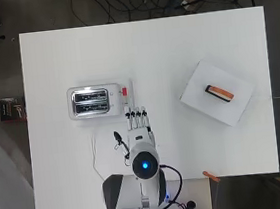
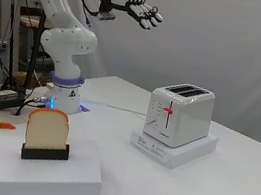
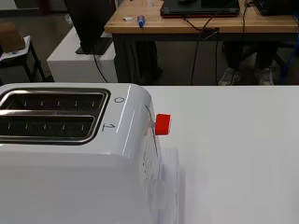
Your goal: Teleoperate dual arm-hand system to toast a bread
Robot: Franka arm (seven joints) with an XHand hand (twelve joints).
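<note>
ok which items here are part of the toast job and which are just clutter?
Job:
- toaster, both slots empty, red lever up
- bread slice upright in its black holder on a white box
- hand, open, raised above the table

Clutter:
- orange object at the table edge
- white cable

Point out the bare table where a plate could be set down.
Bare: the stretch between the toaster and the white box holding the bread slice, and the whole far strip beyond both. Crowded: near the arm's base, where the open robot hand hovers by the toaster.
</note>
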